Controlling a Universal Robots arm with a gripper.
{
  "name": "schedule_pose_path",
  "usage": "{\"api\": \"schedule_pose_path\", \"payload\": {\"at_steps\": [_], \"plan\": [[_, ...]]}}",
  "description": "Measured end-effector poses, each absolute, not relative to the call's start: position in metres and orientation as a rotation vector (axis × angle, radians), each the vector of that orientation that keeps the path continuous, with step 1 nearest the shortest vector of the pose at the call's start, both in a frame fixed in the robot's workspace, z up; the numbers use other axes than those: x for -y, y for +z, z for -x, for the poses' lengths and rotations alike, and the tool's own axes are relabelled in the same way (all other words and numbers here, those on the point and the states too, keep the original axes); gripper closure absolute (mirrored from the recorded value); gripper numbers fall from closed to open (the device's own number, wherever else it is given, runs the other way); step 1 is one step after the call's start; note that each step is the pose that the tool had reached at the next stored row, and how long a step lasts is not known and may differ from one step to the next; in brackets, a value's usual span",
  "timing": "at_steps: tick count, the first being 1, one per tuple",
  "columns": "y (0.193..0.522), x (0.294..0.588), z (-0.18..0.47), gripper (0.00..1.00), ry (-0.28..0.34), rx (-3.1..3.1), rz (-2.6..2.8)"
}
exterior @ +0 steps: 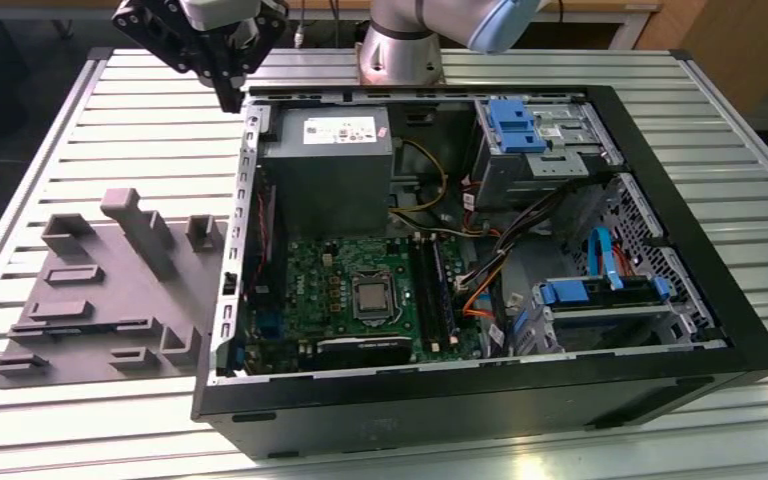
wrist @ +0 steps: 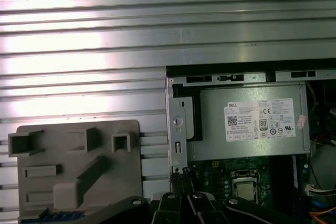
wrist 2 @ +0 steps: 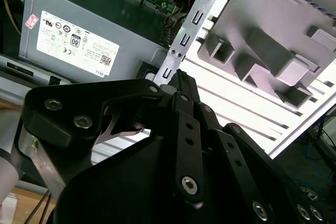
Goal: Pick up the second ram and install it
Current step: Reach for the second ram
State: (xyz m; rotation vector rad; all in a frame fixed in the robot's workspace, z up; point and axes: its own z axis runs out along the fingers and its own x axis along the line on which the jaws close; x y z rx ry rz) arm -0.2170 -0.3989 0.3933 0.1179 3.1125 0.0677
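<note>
Hovering by case (exterior: 724, 300) corner, tool (wrist 2: 179, 77) pressed together, empty; second ram (wrist: 55, 215) cut off in holder tray (wrist: 79, 182).

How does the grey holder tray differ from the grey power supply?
The holder tray lies flat on the slatted table, outside the computer case; the power supply sits inside it. The holder tray bears raised blocks and slots; the power supply is a plain box with a white label. Both are grey.

Bright, even overhead light glares off the slatted table (exterior: 91, 420), while the open case (exterior: 738, 320) lies shadowed inside.
</note>
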Motion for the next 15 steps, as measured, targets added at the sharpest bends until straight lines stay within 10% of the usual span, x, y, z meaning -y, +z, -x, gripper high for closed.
{"api": "schedule_pose_path", "payload": {"at_steps": [15], "plan": [[0.3933, 0.3989, 0.2253, 0.89, 0.068, -3.112, -0.118]]}}
